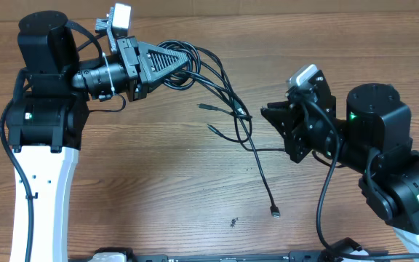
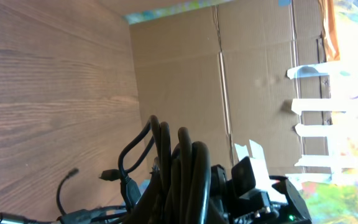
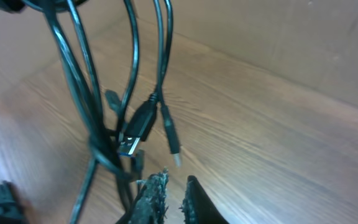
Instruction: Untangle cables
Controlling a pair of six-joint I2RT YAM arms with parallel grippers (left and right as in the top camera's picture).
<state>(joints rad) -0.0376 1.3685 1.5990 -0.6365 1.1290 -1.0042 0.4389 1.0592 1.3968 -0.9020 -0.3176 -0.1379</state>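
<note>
Specks of dark debris (image 1: 233, 222) lie nearest the front edge of the table (image 1: 144, 189), and just beyond them to the right lies the small plug (image 1: 275, 212) of one long strand. Farther in, the cables (image 1: 228, 91) cross the middle of the table between the two arms, with loose ends fanning out. The right claw (image 3: 174, 194) faces them from just beside, its tips pressed nearly together with nothing visible between them; a silvery plug (image 3: 134, 130) hangs before it. Farther back and left, the left claw (image 1: 174, 67) is pinching the looped bundle of cables. A cardboard wall (image 2: 185, 74) stands behind.
</note>
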